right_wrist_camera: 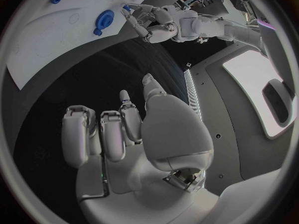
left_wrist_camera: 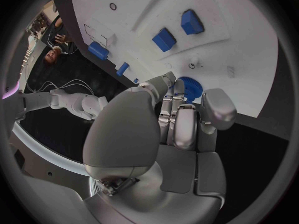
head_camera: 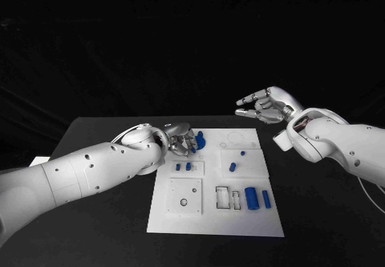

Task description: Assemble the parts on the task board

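Observation:
The white task board (head_camera: 215, 222) lies in the middle of the black table. A blue gear (head_camera: 199, 140) sits at the board's far left corner. My left hand (head_camera: 179, 142) reaches in beside the gear. Its fingertips (left_wrist_camera: 177, 88) touch the blue gear (left_wrist_camera: 192, 86) while the thumb (left_wrist_camera: 218, 108) stays apart from it. My right hand (head_camera: 268, 107) hangs raised beyond the board's far right corner, fingers loosely bent, holding nothing. The right wrist view shows this hand (right_wrist_camera: 118, 134) over bare table, with the gear (right_wrist_camera: 103, 22) and the left hand (right_wrist_camera: 149, 24) beyond it.
Two small blue blocks (head_camera: 183, 166) stand in the board's left middle; they show as blocks (left_wrist_camera: 164, 39) in the left wrist view. Two small blue pegs (head_camera: 233, 165) are near the centre. Two blue cylinders (head_camera: 251, 198) lie at the right, beside white recessed slots (head_camera: 222, 198).

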You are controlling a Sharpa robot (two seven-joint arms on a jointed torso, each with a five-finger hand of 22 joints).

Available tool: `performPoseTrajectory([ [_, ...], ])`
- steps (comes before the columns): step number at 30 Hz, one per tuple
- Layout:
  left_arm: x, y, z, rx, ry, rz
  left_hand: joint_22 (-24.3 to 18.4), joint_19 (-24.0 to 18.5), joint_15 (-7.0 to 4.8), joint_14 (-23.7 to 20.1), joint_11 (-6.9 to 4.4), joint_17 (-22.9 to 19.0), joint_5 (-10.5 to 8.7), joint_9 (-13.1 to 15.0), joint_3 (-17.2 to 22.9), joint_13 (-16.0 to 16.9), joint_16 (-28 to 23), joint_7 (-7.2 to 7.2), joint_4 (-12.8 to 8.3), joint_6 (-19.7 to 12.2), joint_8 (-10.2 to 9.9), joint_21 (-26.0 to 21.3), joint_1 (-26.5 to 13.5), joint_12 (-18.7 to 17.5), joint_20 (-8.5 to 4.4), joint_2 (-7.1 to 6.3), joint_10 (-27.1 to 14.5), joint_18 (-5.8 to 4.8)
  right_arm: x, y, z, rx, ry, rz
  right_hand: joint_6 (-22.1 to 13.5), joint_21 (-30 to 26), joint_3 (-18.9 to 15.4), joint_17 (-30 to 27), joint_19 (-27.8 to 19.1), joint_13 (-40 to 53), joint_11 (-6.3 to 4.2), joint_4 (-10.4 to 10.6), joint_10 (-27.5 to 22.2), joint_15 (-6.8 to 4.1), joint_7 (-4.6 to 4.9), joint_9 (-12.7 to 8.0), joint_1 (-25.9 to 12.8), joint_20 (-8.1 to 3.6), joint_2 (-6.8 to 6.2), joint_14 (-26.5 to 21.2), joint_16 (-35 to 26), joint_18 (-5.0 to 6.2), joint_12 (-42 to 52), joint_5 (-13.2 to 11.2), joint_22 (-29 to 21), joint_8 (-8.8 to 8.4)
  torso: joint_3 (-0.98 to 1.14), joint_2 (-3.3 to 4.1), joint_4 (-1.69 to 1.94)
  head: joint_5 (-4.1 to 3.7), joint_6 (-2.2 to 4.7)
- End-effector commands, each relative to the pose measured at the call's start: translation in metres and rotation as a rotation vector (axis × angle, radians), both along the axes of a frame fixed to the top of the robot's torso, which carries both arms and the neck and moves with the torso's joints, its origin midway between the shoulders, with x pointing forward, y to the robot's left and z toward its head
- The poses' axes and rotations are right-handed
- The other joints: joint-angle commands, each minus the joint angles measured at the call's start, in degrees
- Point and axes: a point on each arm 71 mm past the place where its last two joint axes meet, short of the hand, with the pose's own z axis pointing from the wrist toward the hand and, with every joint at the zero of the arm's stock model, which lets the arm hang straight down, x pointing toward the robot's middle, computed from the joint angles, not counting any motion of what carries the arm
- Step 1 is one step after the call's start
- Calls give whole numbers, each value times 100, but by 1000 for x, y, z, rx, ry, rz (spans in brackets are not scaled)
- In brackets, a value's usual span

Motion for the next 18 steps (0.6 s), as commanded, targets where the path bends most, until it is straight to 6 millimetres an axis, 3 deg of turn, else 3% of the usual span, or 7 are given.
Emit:
performPoseTrajectory([
  [1,-1,5,2,-68,34,32,7,55,-19,143,-8,-9,32,2,42,5,26,-6,-1,47,-33,31,-58,-29,2,1,48,-77,0,1,-1,-3,4,15,-31,-25,-25,739,-36,421,-17,-3,-33,6,-6,3,-25,0,10,436,-30,51,-35,27,-2,4,-5,-4,18,2,5],
  [4,-2,13,1,-64,51,46,9,55,-19,142,-8,-14,31,3,42,7,25,-7,-4,51,-36,32,-74,-37,3,-7,53,-77,-1,0,-1,-3,5,15,-31,-25,-25,739,-36,421,-17,-3,-33,6,-6,3,-25,0,10,436,-30,51,-35,27,-2,4,-11,-3,20,-3,-8],
  [10,-1,27,-2,-49,87,69,16,52,-20,140,-12,-25,22,6,24,12,31,-16,-4,70,-51,32,-167,-73,4,-34,76,-76,-1,0,-2,-3,6,15,-31,-25,-25,739,-36,421,-17,-3,-33,6,-6,3,-25,0,10,436,-30,51,-35,27,-2,4,-3,-3,6,8,-3],
  [18,1,33,-7,-38,110,88,1,46,-23,136,-17,-45,20,7,2,15,29,-25,6,78,-62,13,-232,-97,5,-47,87,-72,-1,1,-2,-3,7,16,-31,-25,-25,739,-36,421,-17,-3,-33,6,-6,3,-25,0,10,436,-30,51,-35,27,-2,4,-4,1,4,31,-12],
])
